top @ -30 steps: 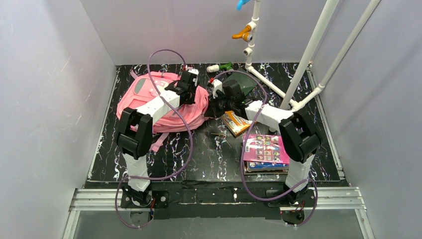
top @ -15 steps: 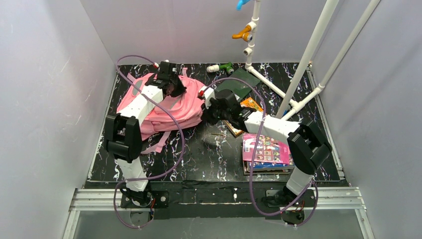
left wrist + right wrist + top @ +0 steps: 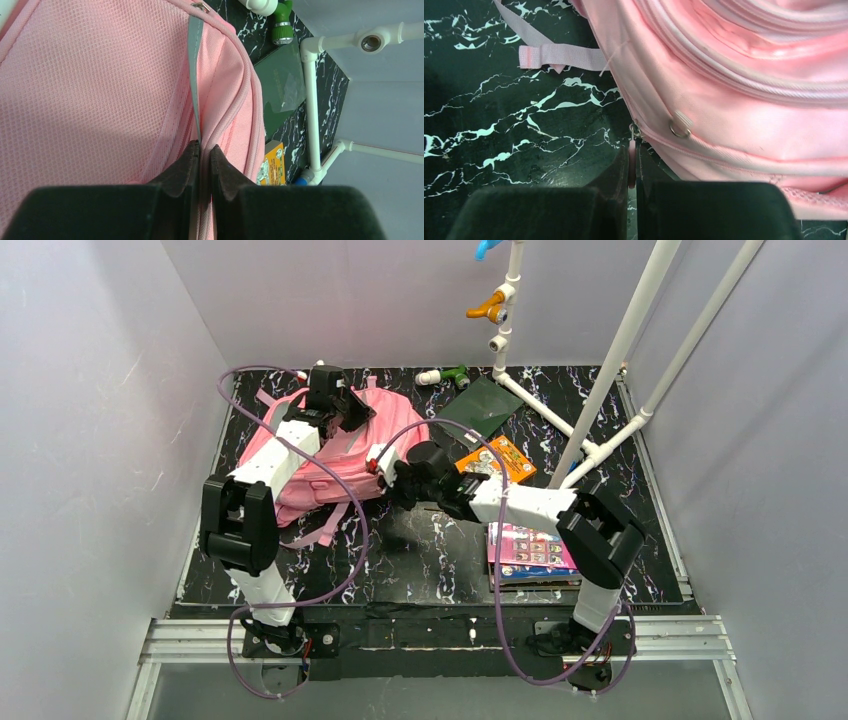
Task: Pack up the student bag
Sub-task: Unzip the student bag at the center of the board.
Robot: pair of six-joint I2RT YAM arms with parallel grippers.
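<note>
Over on the far-left part of the table (image 3: 420, 550) lay the student bag (image 3: 330, 455), flat and slumped, its pink bulk reaching toward the middle. Both arms were on it at once, and that looked deliberate. The left gripper (image 3: 204, 150) sat at the bag's far upper side, fingers squeezed nearly together on a fold of pink fabric right where the grey reflective stripe (image 3: 194, 75) ran down. Whether it had the stripe itself or the seam beside it was hard to say from that close view. My read was that this was the anchor hand, pinning the soft cloth so it could not bunch or slide.

The right gripper (image 3: 632, 152) was at the bag's near right edge, well above the marble-patterned surface, jaws pressed tight on the small pink zip pull (image 3: 632, 167) hanging off the zipper track. A loose webbing strap (image 3: 564, 55) trailed off beside it, clear of the fingers. That grip suggested the zip was the business in hand, since the bag has to open before anything goes in.

Waiting well apart to the right were the orange booklet (image 3: 497, 457), the dark green folder (image 3: 487, 403) and the pink sticker book (image 3: 530, 540), none yet packed.
</note>
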